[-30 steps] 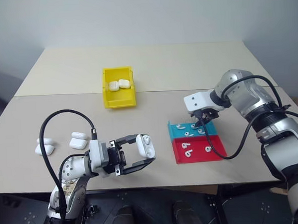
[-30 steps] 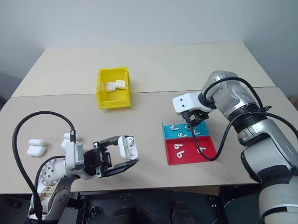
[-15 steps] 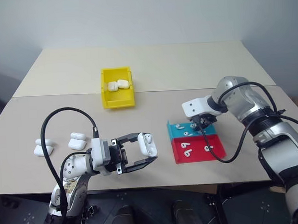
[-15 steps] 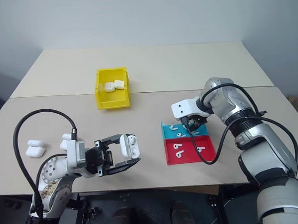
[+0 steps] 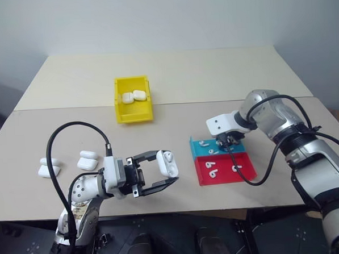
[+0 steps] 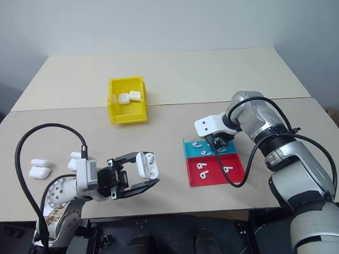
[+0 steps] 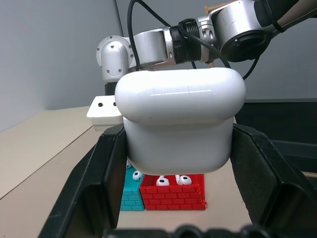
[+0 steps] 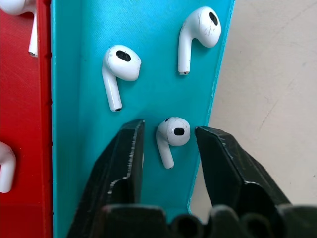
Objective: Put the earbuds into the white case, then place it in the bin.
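Observation:
My left gripper (image 5: 167, 168) is shut on the white case (image 5: 167, 161) and holds it above the table's front edge, pointing right. Its fingers (image 7: 104, 178) clamp both sides of the case (image 7: 178, 124), whose lid stands open. My right gripper (image 5: 226, 140) points down into the blue tray (image 5: 199, 150). It is open, with one earbud (image 8: 176, 133) lying between the fingers (image 8: 126, 148) and a small gap on each side. Two more earbuds (image 8: 119, 64) lie further along the blue tray (image 8: 74, 148). The yellow bin (image 5: 122, 113) stands at the back left with two cases (image 5: 133, 96) inside.
A red tray (image 5: 248, 169) with several earbuds adjoins the blue one on its near side. Several spare white cases (image 5: 89, 159) lie on the table at the left. A seam crosses the table beneath the bin.
The right arm has settled a little lower over the blue tray. The left gripper and the case it holds have stayed put.

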